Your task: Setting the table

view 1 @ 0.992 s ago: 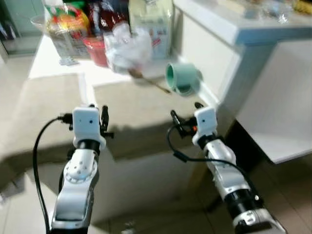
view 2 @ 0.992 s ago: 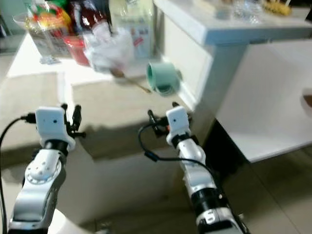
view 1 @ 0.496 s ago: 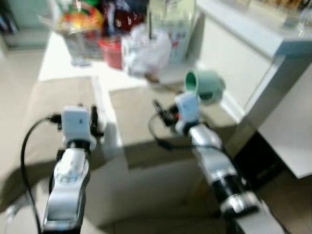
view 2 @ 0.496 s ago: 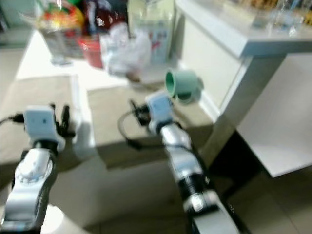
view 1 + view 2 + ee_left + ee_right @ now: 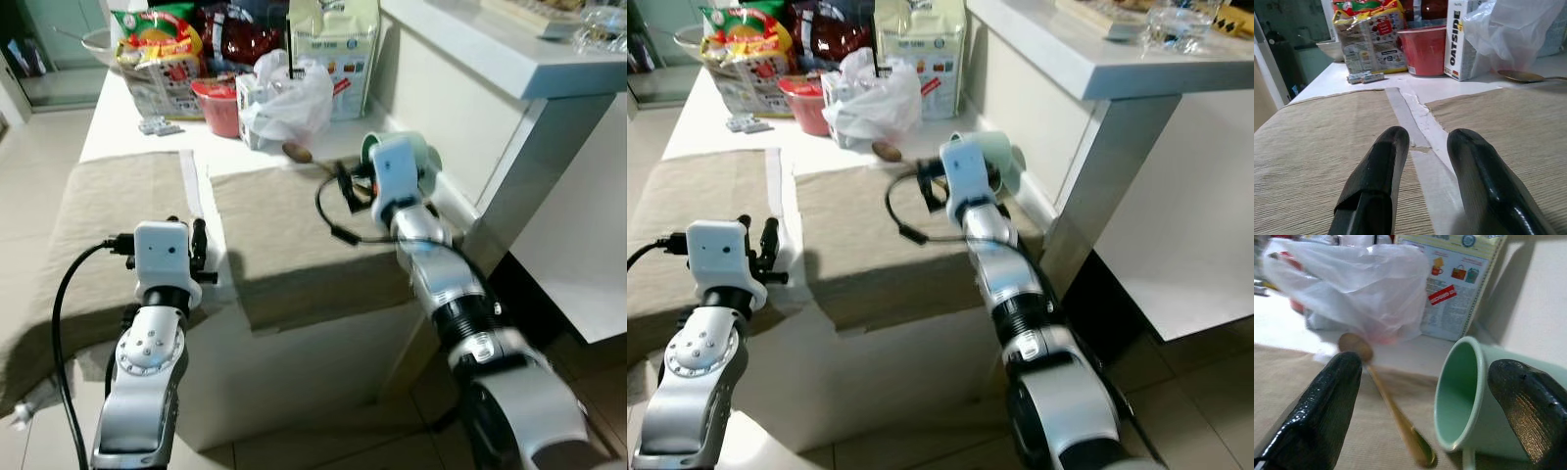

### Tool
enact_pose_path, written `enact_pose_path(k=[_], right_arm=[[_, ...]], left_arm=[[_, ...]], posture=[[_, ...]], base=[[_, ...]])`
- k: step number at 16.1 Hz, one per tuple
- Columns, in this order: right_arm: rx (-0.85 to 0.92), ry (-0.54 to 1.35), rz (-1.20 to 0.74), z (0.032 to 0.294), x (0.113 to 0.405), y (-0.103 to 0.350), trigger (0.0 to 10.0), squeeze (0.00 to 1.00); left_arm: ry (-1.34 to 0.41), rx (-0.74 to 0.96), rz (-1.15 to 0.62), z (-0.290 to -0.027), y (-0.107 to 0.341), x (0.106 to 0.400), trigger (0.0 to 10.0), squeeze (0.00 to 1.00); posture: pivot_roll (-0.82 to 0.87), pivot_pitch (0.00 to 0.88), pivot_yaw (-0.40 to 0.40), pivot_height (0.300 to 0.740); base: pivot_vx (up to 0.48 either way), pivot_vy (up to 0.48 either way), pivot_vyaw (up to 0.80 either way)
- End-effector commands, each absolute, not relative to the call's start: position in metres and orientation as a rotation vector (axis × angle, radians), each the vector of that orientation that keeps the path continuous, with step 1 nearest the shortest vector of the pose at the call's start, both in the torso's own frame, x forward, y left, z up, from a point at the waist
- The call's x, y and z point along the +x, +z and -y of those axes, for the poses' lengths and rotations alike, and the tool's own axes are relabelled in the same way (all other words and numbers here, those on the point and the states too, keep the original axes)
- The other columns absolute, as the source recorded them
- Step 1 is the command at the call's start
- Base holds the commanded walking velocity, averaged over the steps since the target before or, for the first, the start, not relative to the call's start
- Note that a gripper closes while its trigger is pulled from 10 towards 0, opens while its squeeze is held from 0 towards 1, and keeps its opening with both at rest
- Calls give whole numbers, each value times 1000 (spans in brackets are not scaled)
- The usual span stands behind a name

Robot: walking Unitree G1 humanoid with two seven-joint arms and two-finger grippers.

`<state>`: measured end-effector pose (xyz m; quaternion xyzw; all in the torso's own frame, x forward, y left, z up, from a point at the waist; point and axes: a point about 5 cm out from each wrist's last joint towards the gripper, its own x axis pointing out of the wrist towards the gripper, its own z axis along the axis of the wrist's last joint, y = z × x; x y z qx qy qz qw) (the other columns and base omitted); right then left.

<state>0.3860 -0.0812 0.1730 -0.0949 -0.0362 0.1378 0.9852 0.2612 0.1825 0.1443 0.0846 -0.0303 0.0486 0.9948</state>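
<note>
A pale green mug (image 5: 1474, 396) lies on its side at the far right corner of the right beige placemat (image 5: 284, 225), its mouth turned to the left. A brown spoon (image 5: 1396, 421) lies just beside it, its bowl toward the plastic bag. My right gripper (image 5: 1425, 367) is open and low over that placemat, one finger on the spoon's side and the other on the mug's side, touching neither. My left gripper (image 5: 1430, 137) is open with nothing in it, hovering over the white strip between the right placemat and the left placemat (image 5: 108, 215).
Groceries crowd the back of the white table (image 5: 127, 127): a snack bag (image 5: 157, 59), a red cup (image 5: 220, 106), a white plastic bag (image 5: 289, 93) and a tall carton (image 5: 333, 44). A white counter (image 5: 500, 59) and its side panel rise right beside the mug.
My right arm has reached forward across the right placemat up to the mug and spoon. The left arm has also shifted. The head view shifted.
</note>
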Motion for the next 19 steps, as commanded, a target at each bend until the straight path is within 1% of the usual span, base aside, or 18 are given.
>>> enact_pose_path(k=[1, 6, 11, 14, 19], right_arm=[[-172, 241, 52, 82, 393, 179, 10000, 0], [-256, 263, 97, 59, 407, 215, 10000, 0], [-367, 290, 132, 44, 410, 231, 10000, 0], [-417, 254, 94, 49, 413, 228, 10000, 0], [-389, 155, -46, 67, 415, 211, 10000, 0]], left_arm=[[90, 180, 61, -184, 147, 258, 10000, 0], [98, 191, 38, -191, 147, 250, 10000, 0], [118, 192, 25, -195, 149, 241, 10000, 0], [118, 197, 8, -196, 148, 235, 10000, 0], [115, 237, -31, -205, 151, 219, 10000, 0]], posture=[[55, 25, 12, 740], [96, 45, 14, 740], [133, 68, 8, 740], [146, 87, 16, 740], [192, 131, 52, 740]], base=[[0, 0, 0], [0, 0, 0], [0, 0, 0], [0, 0, 0], [0, 0, 0]])
